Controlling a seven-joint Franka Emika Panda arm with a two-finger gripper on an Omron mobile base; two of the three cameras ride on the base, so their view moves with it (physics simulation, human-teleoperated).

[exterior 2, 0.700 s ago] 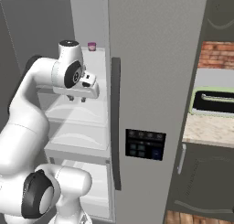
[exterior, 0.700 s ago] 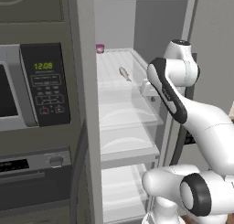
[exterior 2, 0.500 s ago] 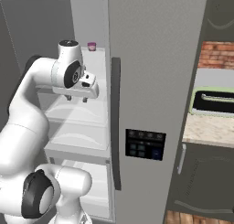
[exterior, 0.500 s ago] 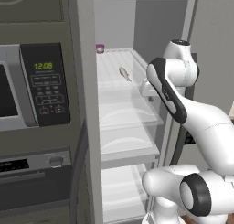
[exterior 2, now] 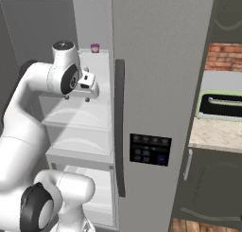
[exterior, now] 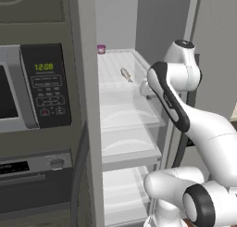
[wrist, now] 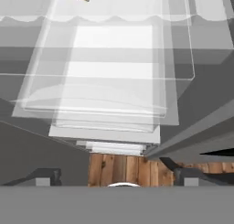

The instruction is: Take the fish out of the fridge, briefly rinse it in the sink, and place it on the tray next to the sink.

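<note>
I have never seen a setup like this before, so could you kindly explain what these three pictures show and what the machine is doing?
This is a rendered kitchen with a white robot arm on a base that can drive. Two pictures come from cameras on that base, behind the arm to its left and right; the third comes from a camera on the hand, looking down over the shelves. The arm reaches into the open fridge. On the top shelf lies a small fish, with a small pink-lidded jar at the back. The gripper hangs open over the shelf front and holds nothing. Left of the fridge are a microwave and an oven.
</note>
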